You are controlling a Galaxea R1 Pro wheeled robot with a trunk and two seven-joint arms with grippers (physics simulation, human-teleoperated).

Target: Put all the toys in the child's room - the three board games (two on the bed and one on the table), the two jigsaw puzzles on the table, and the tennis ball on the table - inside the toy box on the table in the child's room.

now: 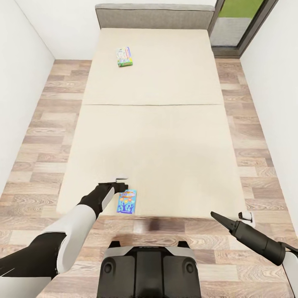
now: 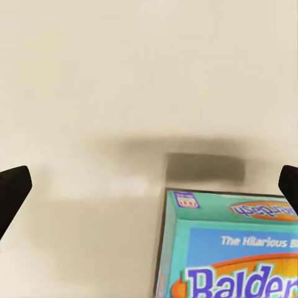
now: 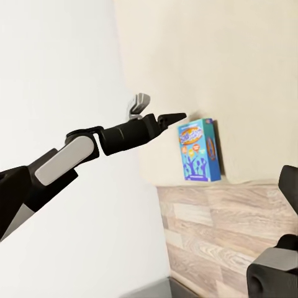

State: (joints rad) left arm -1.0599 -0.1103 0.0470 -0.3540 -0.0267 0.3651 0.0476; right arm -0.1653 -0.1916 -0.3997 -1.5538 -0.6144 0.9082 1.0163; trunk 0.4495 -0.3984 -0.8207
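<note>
Head view: I stand at the foot of the bed [image 1: 157, 136]. 2 board games lie on it, neither picked up. The near board game [image 1: 127, 201], blue cover, lies flat at the foot edge of the bed. The far board game [image 1: 124, 56], green-edged, lies near the grey headboard [image 1: 155, 15], well apart from the first. My left gripper [image 1: 120, 181] hovers over the bed just beside the near game, empty. My right gripper [image 1: 242, 216] hangs past the foot corner of the bed, over the wood floor [image 1: 37, 136]; I cannot tell its finger state here.

Left wrist view: fingertips [image 2: 13, 189] spread wide, released, nothing between them. The near game sits on the bed below, off toward 1 finger, not centred.

Right wrist view: the left arm reaches over the bed, the near game just beyond its tip. Right fingers unresolved.

Progress, judged: 0 toys visibly boxed; both bed games remain. Nothing blocks the near one. The far game looks beyond reach from this end of the bed.
</note>
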